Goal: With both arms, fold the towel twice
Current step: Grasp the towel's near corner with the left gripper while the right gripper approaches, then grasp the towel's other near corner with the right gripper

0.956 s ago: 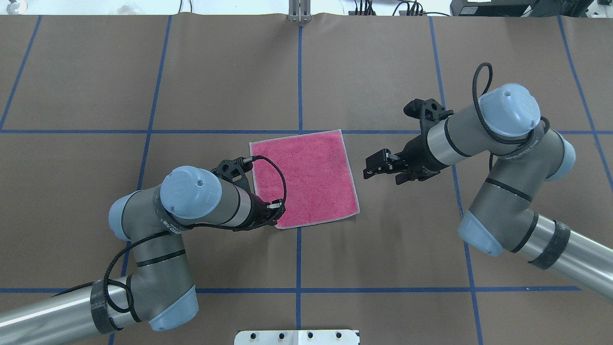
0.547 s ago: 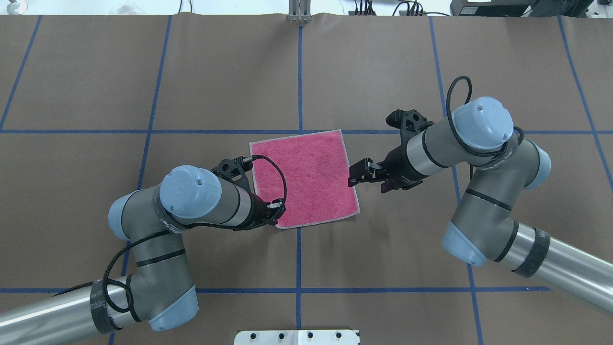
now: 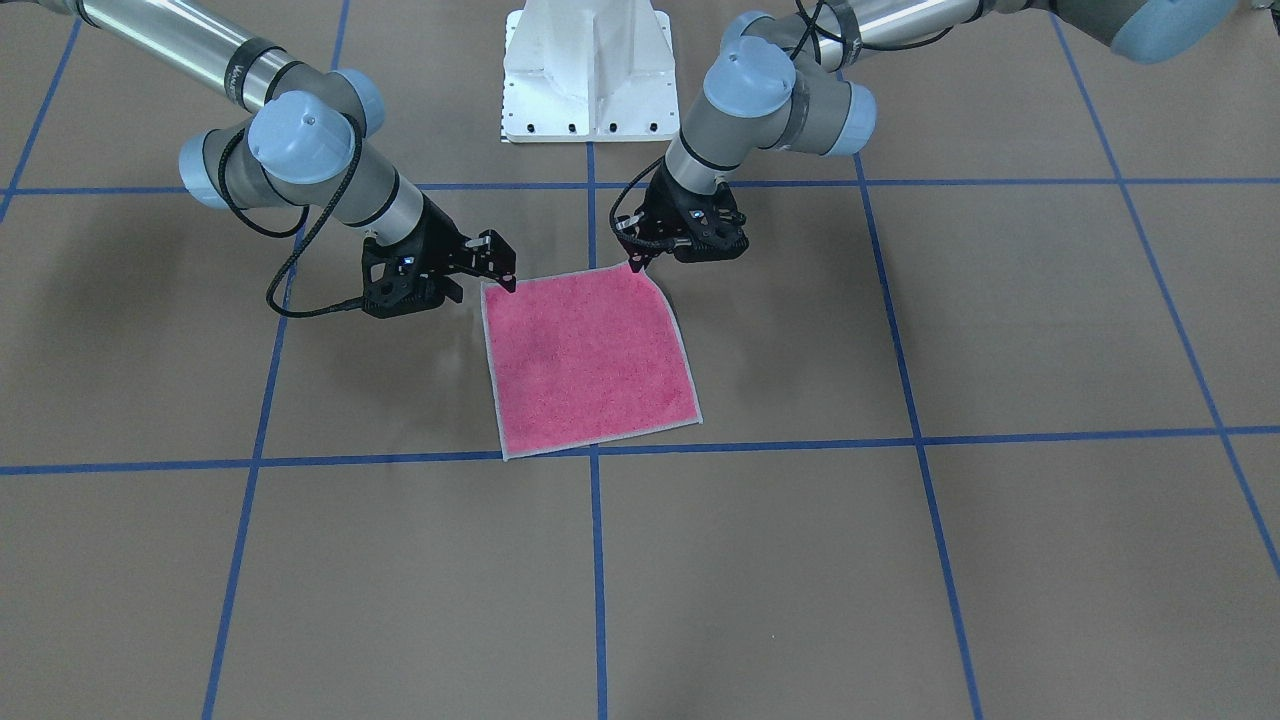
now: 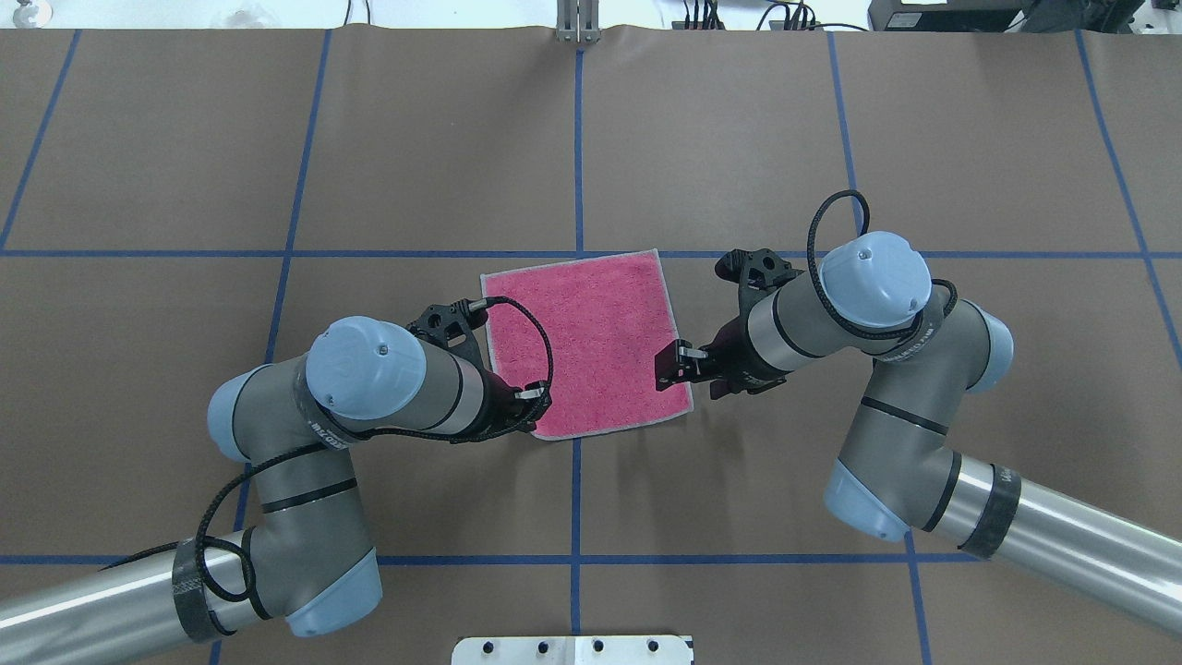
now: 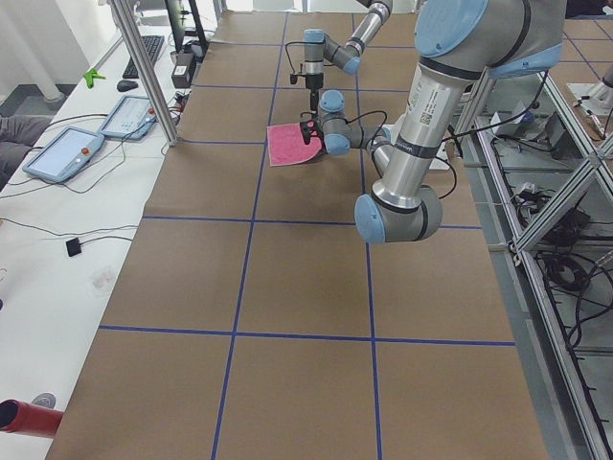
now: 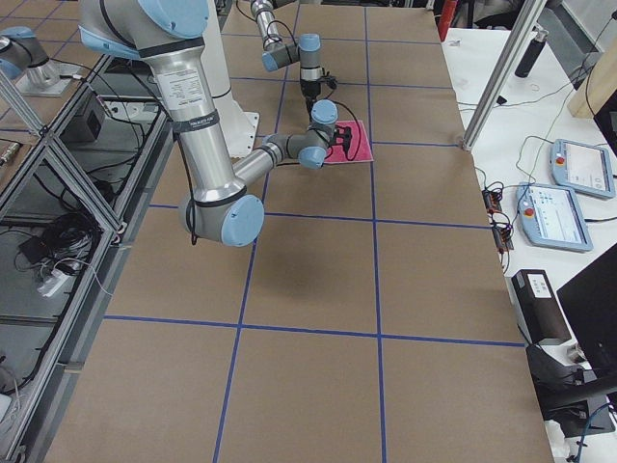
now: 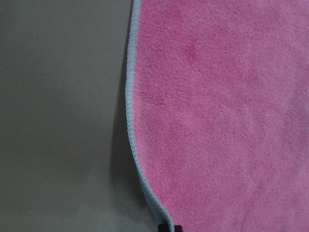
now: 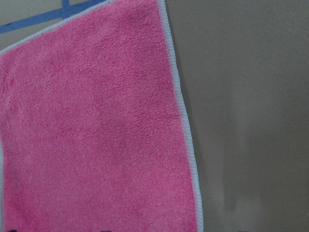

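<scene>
Seen from the front-facing camera, the towel [image 3: 585, 360] lies pink face up at mid-frame on the brown surface [image 3: 900, 560]. There is wide bare room on every side, and the towel's lower-left corner touches a blue tape line [image 3: 900, 440]. The left hand [image 3: 637, 262] is clenched on the upper-right corner, which rides slightly raised. The right hand [image 3: 500, 270], fingers apart, sits at the upper-left corner. Both arms slant down from the top. Overhead, the right hand overlaps the towel's right edge near its lower corner, and the left wrist covers the lower-left corner. In the side cameras the towel is small and far. The left wrist camera shows the light edging [image 7: 130, 121] bowed up, with shadow beneath. In the right wrist camera the towel lies flat, filling the frame's left.
</scene>
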Robot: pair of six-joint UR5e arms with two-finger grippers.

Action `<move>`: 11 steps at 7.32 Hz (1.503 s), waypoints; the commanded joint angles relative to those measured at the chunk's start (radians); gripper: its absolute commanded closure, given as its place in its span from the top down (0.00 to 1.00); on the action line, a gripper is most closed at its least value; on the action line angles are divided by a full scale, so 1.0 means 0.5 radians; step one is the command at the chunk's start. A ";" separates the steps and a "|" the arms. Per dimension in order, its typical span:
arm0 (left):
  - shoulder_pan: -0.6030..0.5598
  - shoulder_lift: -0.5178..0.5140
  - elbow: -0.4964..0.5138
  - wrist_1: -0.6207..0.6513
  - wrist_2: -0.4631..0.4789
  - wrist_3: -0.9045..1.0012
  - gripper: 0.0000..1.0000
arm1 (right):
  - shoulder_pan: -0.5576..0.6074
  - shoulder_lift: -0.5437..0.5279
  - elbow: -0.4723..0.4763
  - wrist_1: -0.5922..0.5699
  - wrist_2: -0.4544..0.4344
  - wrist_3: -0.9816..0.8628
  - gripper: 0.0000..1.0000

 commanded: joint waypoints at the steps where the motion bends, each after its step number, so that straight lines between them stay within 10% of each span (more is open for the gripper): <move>1: 0.000 0.000 0.000 -0.003 0.000 0.000 0.00 | -0.019 0.000 0.000 0.000 0.000 0.002 0.68; 7: 0.000 0.003 -0.003 -0.003 0.000 0.000 0.00 | -0.040 0.000 -0.043 0.003 0.000 -0.001 0.54; 11: -0.003 0.003 -0.003 -0.003 0.000 0.000 0.00 | -0.040 0.000 -0.052 0.000 0.000 0.002 0.13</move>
